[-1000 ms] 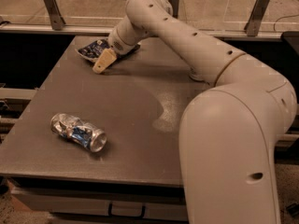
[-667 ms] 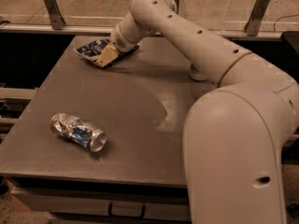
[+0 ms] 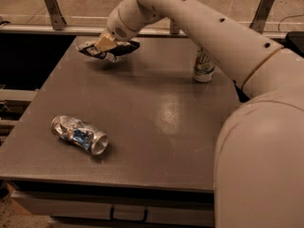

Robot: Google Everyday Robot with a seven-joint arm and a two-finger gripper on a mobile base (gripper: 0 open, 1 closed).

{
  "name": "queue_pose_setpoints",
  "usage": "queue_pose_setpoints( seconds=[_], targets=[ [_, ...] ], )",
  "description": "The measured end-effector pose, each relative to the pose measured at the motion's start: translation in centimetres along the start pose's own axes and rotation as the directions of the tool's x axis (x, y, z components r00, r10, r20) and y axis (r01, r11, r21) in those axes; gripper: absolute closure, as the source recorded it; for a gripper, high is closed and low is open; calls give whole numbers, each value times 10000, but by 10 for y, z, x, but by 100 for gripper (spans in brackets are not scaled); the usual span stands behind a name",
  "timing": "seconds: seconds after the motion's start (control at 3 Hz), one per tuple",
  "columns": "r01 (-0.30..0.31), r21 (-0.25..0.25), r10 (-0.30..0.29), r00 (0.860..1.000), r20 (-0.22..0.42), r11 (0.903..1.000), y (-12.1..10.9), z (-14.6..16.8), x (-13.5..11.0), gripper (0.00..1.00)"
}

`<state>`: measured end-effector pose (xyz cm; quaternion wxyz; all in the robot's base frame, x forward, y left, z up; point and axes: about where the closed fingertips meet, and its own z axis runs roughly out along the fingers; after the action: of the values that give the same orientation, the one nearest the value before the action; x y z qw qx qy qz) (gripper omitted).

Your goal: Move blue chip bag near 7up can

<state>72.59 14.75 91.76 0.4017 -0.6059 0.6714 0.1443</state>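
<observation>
The blue chip bag (image 3: 110, 50) is a crumpled dark navy foil bag with white edges at the far left of the grey table (image 3: 142, 113). My gripper (image 3: 105, 43) is at the bag, with its tan fingers (image 3: 105, 42) closed on the bag's top, and the bag looks lifted slightly off the table. The 7up can (image 3: 204, 66) stands upright at the far right of the table, partly hidden behind my arm. It is well to the right of the bag.
A crushed silver-and-blue can (image 3: 79, 134) lies on its side at the front left of the table. My large white arm (image 3: 228, 42) spans the right side of the view. A rail with metal posts (image 3: 52, 6) runs behind the table.
The gripper has closed on the chip bag and raised it a little from the table. The arm has shifted so that the 7up can now shows.
</observation>
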Motion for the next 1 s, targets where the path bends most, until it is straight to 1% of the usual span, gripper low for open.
queue_pose_setpoints(
  seconds=[0.33, 0.67, 1.0],
  targets=[
    [1181, -83, -1181, 9930, 95, 9930, 20, -34, -36, 100],
    [1315, -69, -1314, 9913, 105, 9913, 22, -39, -41, 100],
    [969, -245, -972, 9952, -116, 9950, 36, -40, -30, 100]
  ],
)
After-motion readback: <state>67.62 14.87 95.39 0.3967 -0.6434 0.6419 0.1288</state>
